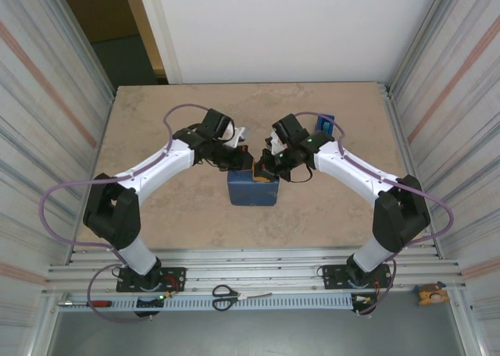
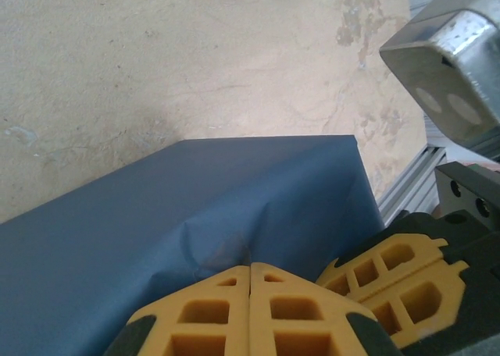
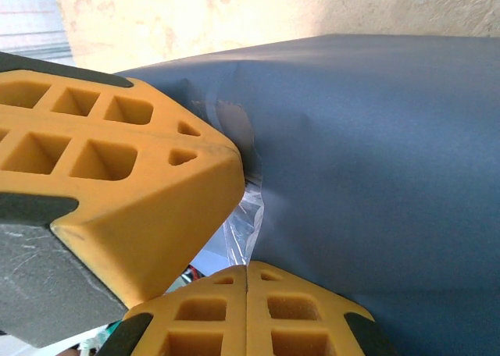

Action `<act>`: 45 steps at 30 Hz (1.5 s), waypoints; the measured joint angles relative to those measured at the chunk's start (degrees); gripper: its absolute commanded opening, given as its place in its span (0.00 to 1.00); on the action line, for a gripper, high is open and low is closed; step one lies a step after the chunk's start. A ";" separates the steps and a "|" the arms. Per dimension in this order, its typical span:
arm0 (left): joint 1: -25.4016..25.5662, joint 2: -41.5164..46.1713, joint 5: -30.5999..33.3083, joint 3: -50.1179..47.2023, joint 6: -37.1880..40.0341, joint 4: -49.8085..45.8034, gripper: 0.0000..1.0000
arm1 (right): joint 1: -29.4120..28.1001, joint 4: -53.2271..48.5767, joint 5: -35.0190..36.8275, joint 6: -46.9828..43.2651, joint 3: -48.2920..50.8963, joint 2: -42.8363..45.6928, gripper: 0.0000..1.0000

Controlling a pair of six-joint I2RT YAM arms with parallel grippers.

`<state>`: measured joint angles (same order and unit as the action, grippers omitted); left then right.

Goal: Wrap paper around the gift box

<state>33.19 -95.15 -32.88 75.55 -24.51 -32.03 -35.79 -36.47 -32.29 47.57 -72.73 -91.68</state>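
Observation:
The paper (image 1: 252, 192), slate blue side out, lies folded over a low block at the table's middle; the gift box is hidden beneath it. My left gripper (image 1: 245, 169) and right gripper (image 1: 264, 177) meet tip to tip at the parcel's far edge. Seen from the left wrist, the left gripper (image 2: 250, 267) is shut, its tips pressed on the creased paper (image 2: 156, 231). Through the right wrist camera, the right gripper (image 3: 247, 266) is shut too, against the paper (image 3: 375, 184). A crinkled strip of clear tape (image 3: 247, 215) sits between the two pairs of fingertips.
A blue tape dispenser (image 1: 325, 126) stands behind the right arm. Scissors (image 1: 226, 297), a red-handled screwdriver (image 1: 94, 302) and a small orange object (image 1: 431, 295) lie on the rail in front of the arm bases. Metal walls close in both sides.

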 measured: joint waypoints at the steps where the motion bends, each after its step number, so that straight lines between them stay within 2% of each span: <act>1: 0.20 -0.20 0.42 0.39 0.68 -0.61 0.00 | 0.00 0.02 0.00 0.00 0.00 0.04 0.04; 6: 1.20 -0.96 2.62 2.01 2.75 -2.29 0.00 | 0.00 0.04 0.07 0.74 -0.02 0.22 0.12; 12: 1.73 -1.81 4.76 2.91 3.37 -2.19 0.00 | -0.02 -1.60 2.36 1.92 -1.46 0.76 0.27; 20: 2.56 -1.79 5.95 2.54 3.74 -0.52 0.00 | -1.01 -4.22 5.14 1.92 -2.78 2.25 0.35; 24: 3.21 -1.79 5.53 2.03 3.72 0.83 0.00 | -1.22 -6.16 10.32 1.90 -2.82 4.66 0.36; 26: 3.61 -1.79 5.51 1.88 3.72 1.51 0.00 | -1.22 -6.51 12.28 1.90 -2.73 6.54 0.35; 29: 3.74 -1.70 5.51 1.66 3.72 2.05 0.00 | -1.22 -4.74 13.53 1.97 -1.62 9.55 0.28; 33: 3.74 -1.66 5.51 1.62 3.72 2.10 0.00 | -0.92 -0.94 13.35 2.97 0.52 11.26 0.08; 35: 3.74 -1.64 5.51 1.57 3.72 2.14 0.00 | -0.50 1.44 12.24 3.45 2.05 11.15 0.01; 45: 3.74 -1.51 5.51 1.46 3.67 2.29 0.00 | 0.81 13.09 3.50 6.10 11.78 9.53 0.00</act>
<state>36.93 -96.66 -27.38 77.01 -20.84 -29.74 -34.98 -23.38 -28.80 53.67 -60.95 -82.15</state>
